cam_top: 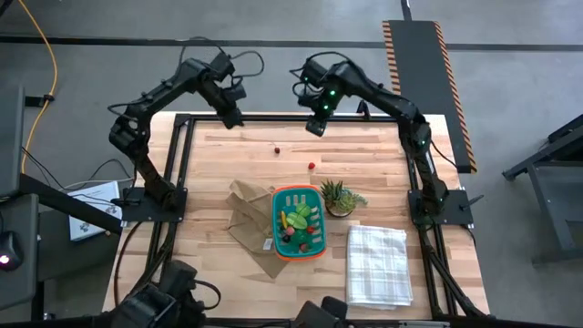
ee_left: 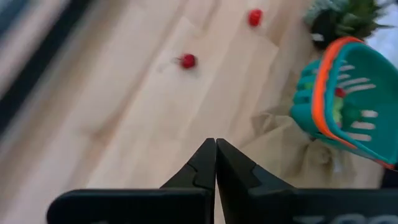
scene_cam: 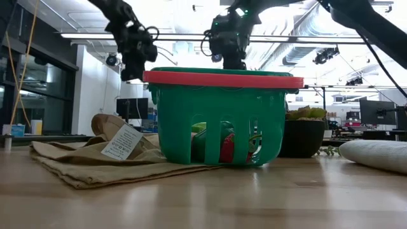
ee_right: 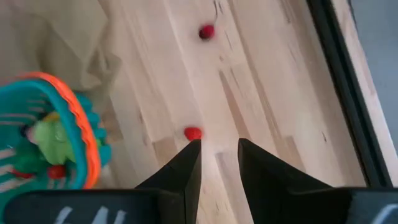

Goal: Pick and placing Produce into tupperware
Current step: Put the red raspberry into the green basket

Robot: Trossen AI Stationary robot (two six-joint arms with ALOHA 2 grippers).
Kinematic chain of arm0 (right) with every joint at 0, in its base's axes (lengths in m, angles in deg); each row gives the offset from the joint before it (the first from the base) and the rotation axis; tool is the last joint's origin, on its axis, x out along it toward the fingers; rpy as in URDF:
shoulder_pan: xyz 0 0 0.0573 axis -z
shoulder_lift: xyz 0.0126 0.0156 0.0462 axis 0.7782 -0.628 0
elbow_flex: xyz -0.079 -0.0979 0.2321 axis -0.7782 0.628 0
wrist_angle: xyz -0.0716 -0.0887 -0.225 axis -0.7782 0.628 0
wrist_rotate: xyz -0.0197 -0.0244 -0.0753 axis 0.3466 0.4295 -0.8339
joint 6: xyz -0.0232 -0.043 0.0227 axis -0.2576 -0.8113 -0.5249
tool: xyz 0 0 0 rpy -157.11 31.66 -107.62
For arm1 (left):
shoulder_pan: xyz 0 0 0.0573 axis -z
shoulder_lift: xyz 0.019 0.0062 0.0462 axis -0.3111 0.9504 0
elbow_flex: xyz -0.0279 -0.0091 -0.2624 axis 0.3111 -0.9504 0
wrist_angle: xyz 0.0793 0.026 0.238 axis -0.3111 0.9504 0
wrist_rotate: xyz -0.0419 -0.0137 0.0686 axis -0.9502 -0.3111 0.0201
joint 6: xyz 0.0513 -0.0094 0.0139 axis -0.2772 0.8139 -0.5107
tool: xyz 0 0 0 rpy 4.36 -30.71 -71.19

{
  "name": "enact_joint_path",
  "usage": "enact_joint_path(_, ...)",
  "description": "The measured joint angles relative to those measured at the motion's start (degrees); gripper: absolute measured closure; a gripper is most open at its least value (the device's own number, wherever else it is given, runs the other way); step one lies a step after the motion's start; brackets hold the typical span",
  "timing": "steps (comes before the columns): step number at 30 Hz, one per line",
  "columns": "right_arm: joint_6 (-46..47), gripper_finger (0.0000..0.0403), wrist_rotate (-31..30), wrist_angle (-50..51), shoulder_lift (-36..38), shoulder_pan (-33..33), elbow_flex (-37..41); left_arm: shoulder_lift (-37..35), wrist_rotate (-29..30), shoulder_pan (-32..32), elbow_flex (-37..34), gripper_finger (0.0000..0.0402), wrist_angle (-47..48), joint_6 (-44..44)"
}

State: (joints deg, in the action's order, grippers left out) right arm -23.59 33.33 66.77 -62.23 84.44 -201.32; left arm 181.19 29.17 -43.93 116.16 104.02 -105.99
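The teal tupperware (cam_top: 298,221) with its orange rim stands on the table's near middle and holds green, yellow and red produce (cam_top: 296,219). Two small red balls lie on the bare wood farther back, one (cam_top: 276,150) toward the far edge, one (cam_top: 311,167) just beyond the tupperware. My left gripper (cam_top: 232,118) hangs shut above the far edge, left of centre; its joined fingertips (ee_left: 215,143) hold nothing. My right gripper (cam_top: 316,126) hovers open above the far edge, with nothing between its fingers (ee_right: 217,146); the nearer ball (ee_right: 193,132) lies on the table below it.
A brown cloth lies rumpled under and left of the tupperware. A spiky green potted plant (cam_top: 339,198) stands at its right, and a white checked cloth (cam_top: 376,264) lies folded at the near right. Bare wood lies between the far edge and the tupperware.
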Motion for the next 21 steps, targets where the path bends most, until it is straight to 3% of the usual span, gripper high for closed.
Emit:
enact_joint_path(7, -0.7, 0.0306, -3.7, 2.2, -2.8, -2.8, 0.0, 0.0, -8.3, 0.2, -9.1, 0.0400, -7.4, -0.5)
enact_joint_path(21, -0.8, 0.0306, -1.4, 3.1, -8.2, -4.5, 0.0, 0.0, -9.9, 0.2, -10.8, 0.0396, -9.5, -0.8)
